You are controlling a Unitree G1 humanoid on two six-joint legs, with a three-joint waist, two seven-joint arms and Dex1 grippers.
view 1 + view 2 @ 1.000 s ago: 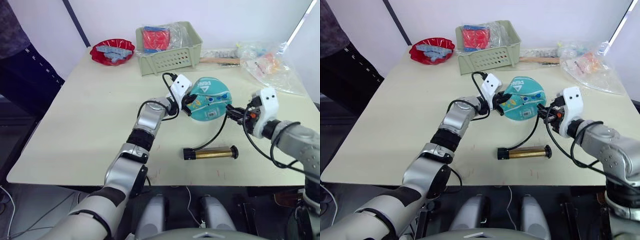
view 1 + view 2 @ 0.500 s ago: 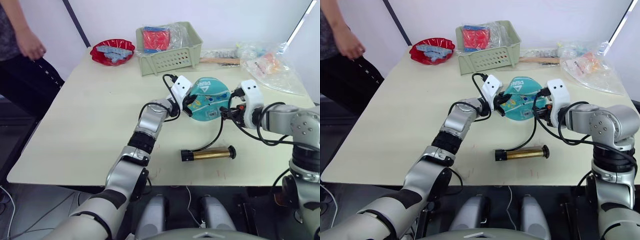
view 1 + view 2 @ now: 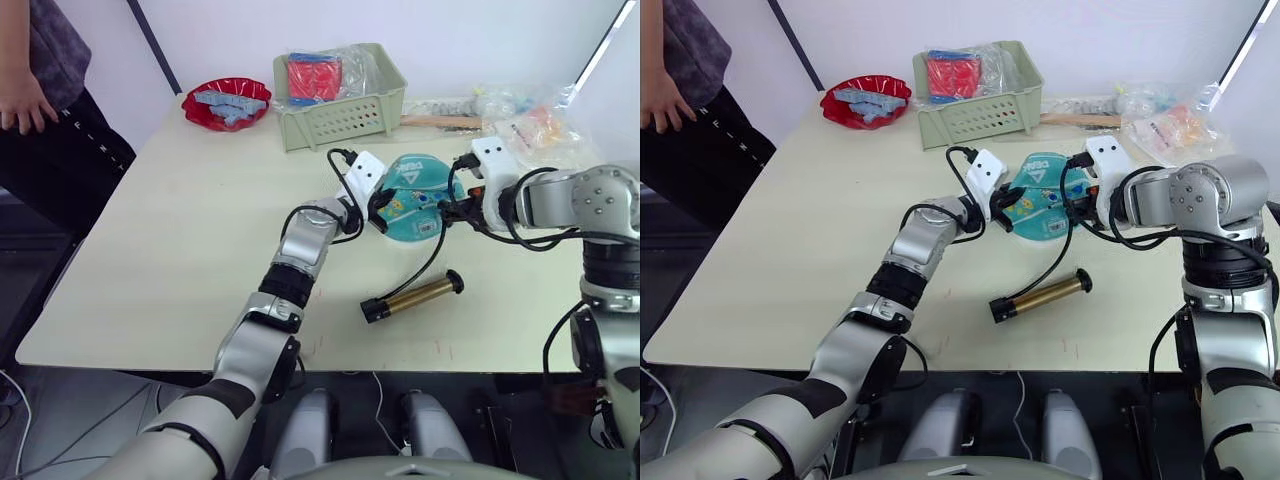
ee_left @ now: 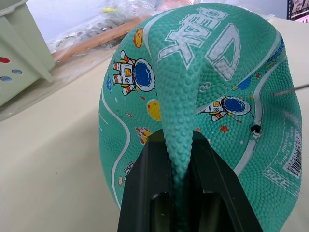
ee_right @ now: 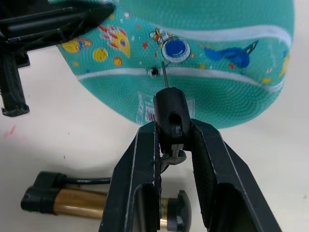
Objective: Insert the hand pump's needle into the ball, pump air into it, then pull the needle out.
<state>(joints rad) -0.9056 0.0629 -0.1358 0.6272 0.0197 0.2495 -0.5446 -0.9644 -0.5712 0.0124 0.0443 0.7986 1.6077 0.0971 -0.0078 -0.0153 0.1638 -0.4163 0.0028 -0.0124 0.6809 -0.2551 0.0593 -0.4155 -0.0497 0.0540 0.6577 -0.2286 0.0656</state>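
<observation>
Left gripper: we are pinching a fold of the ball.
Right gripper: we are clamping the needle, its tip just beside the ball's valve.

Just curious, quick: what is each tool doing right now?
Left tool: shut, pinching a fold of the ball.
Right tool: shut on the needle fitting.

The left arm stretches forward over the table, its left gripper pinched tight on a fold of the ball. The right arm bends inward at the elbow, its right gripper clamped on the needle by its black fitting.
</observation>
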